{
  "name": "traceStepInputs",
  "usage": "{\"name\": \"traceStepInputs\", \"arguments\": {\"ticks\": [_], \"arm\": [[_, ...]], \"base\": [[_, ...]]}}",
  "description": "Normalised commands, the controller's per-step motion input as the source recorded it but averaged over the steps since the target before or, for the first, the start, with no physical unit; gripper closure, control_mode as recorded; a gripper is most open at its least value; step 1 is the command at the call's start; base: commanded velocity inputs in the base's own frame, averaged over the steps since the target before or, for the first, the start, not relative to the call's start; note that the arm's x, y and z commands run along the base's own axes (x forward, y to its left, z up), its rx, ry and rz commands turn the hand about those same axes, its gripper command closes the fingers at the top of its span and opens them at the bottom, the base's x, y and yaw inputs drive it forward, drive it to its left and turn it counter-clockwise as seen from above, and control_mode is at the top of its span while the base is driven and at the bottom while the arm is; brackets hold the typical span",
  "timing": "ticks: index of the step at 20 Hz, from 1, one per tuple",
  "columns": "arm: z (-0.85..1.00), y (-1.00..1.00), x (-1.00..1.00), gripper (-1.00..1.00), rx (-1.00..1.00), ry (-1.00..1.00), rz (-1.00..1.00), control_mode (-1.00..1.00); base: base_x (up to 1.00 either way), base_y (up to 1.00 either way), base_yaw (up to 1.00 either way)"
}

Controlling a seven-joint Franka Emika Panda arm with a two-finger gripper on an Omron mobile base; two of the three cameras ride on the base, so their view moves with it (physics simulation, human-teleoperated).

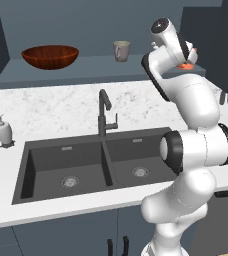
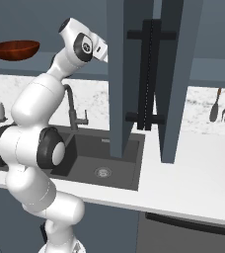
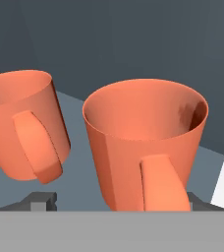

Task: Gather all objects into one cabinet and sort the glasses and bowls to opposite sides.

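You have both orange mugs (image 3: 143,147) (image 3: 23,125) side by side on the cabinet shelf (image 1: 86,67), the tool (image 3: 119,199) spread wide around the nearer one. The bowl (image 1: 50,56) sits far left on that shelf with the grey mug (image 1: 121,50) mid-shelf, so little seems left.

Even, soft rendered light with weak shadows, a mild gloss on the wooden bowl (image 1: 50,56), and slightly coarse, blurry pictures.

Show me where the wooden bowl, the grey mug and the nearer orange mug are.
wooden bowl (image 1: 50,56): left base view, on its outer wall.
grey mug (image 1: 122,51): left base view, on its body.
nearer orange mug (image 3: 143,142): hand view, on its front wall.
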Motion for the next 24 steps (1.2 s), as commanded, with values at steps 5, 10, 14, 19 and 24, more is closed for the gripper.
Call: {"name": "traceStepInputs", "arguments": {"ticks": [5, 10, 14, 19, 24], "arm": [[0.0, 0.0, 0.0, -1.0, 0.0, 0.0, 0.0, -1.0], [-0.11, 0.0, 0.0, -1.0, 0.0, 0.0, 0.0, -1.0], [-0.08, -0.01, 0.0, -1.0, 0.0, 0.0, 0.0, -1.0], [0.0, -0.15, 0.0, -1.0, 0.0, 0.0, 0.0, -1.0], [0.0, -0.09, -0.02, -1.0, 0.0, 0.0, 0.0, -1.0]], "base": [[0.0, 0.0, 0.0], [0.0, 0.0, 0.0], [0.0, 0.0, 0.0], [0.0, 0.0, 0.0], [0.0, 0.0, 0.0]]}}
